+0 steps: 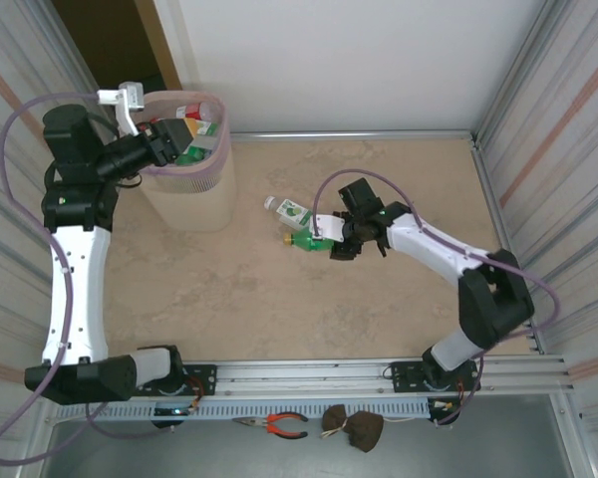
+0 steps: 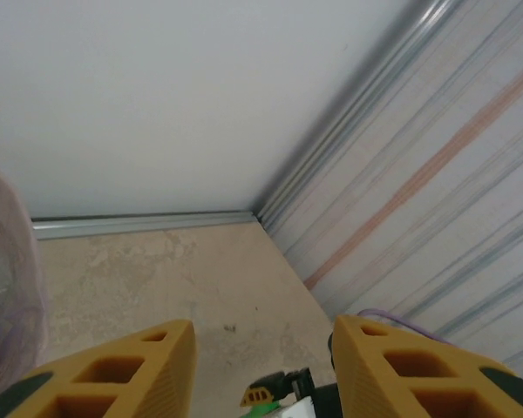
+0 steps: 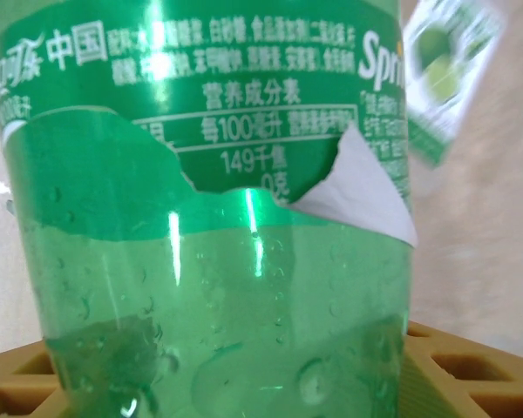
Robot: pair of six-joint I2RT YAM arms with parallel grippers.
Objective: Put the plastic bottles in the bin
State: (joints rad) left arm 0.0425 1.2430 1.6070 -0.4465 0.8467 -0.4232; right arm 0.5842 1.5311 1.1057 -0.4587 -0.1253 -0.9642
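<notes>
The bin (image 1: 189, 189) stands at the back left, with several bottles (image 1: 191, 134) showing inside its rim. My left gripper (image 1: 171, 141) hovers over that rim. In the left wrist view its fingers (image 2: 148, 366) stand apart with nothing between them, so the left gripper (image 2: 263, 348) is open, and the bin's translucent wall (image 2: 13, 270) is at the left edge. A green bottle (image 1: 307, 242) with a yellow cap is held up over mid-table. My right gripper (image 1: 341, 242) is shut on its body (image 3: 218, 287). A clear bottle (image 1: 289, 210) with a white cap and green label lies just behind it.
Striped curtains close in the table on both sides, with a white wall at the back. Pliers (image 1: 279, 425) and a brown object (image 1: 355, 427) lie in front of the near rail. Bare tabletop (image 1: 249, 299) stretches between the arms.
</notes>
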